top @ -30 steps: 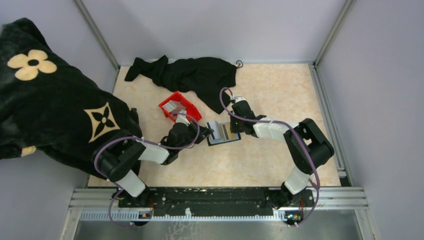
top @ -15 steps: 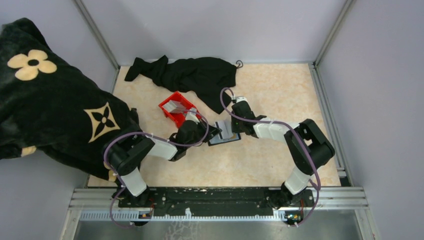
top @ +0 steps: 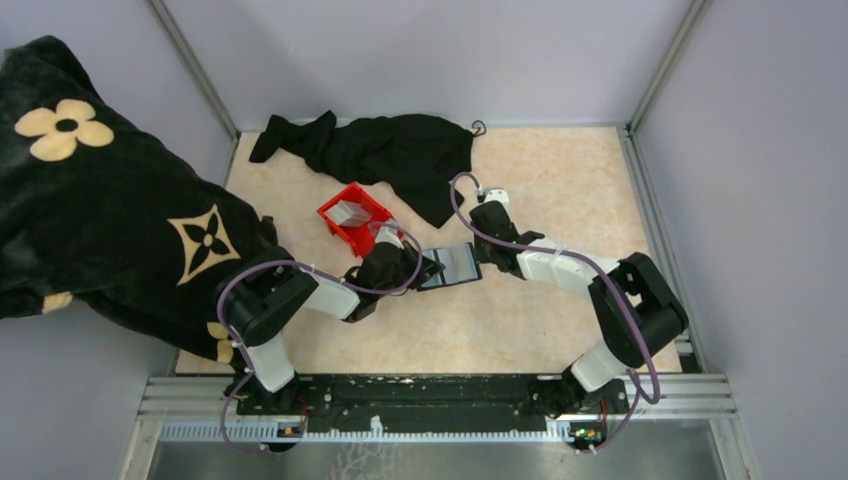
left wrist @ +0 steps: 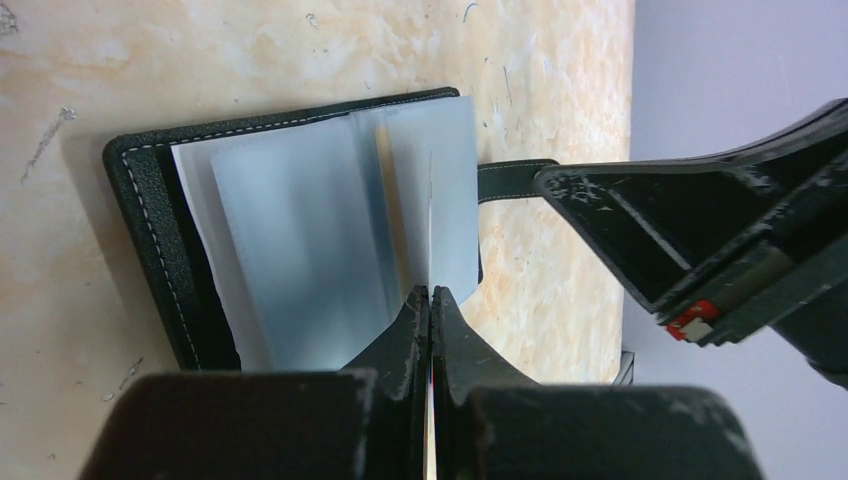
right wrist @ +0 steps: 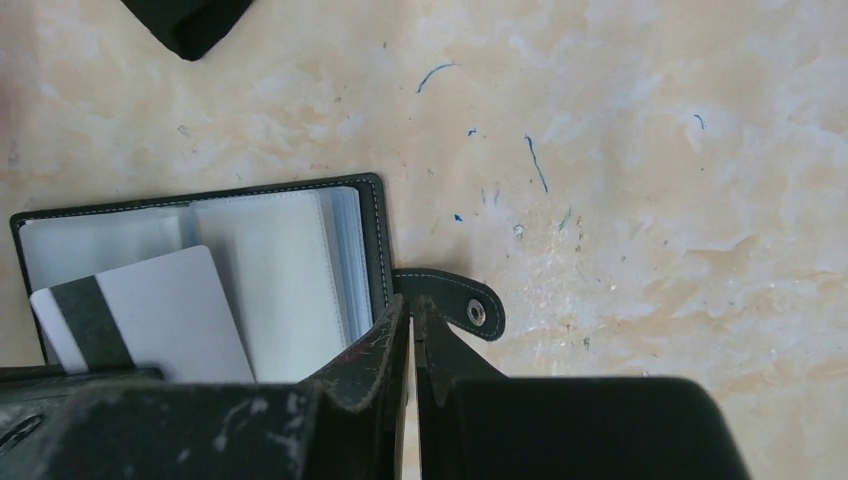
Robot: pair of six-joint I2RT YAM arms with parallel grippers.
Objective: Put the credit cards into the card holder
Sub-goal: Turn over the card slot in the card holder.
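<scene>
The card holder (top: pixel 458 266) lies open on the table, its clear sleeves (left wrist: pixel 300 250) facing up and its snap strap (right wrist: pixel 455 305) sticking out to the right. My left gripper (top: pixel 428 268) (left wrist: pixel 431 291) is shut on a credit card, which is edge-on in the left wrist view (left wrist: pixel 430 215). In the right wrist view it is a white card (right wrist: pixel 165 310) with a black stripe, lying over the left page. My right gripper (top: pixel 480 256) (right wrist: pixel 411 300) hovers at the holder's right edge by the strap. Its jaws are shut but for a hairline slit, with nothing between them.
A red bin (top: pixel 340 222) with more cards (top: pixel 350 211) stands just left of the left gripper. Behind it lies a black cloth (top: pixel 390 150). A big black patterned fabric (top: pixel 100 200) covers the left side. Metal rails (top: pixel 655 220) border the table.
My left gripper has carried the card rightwards over the open holder. The right gripper has pulled back a little to the right, off the pages, and its jaws have parted by a hair.
</scene>
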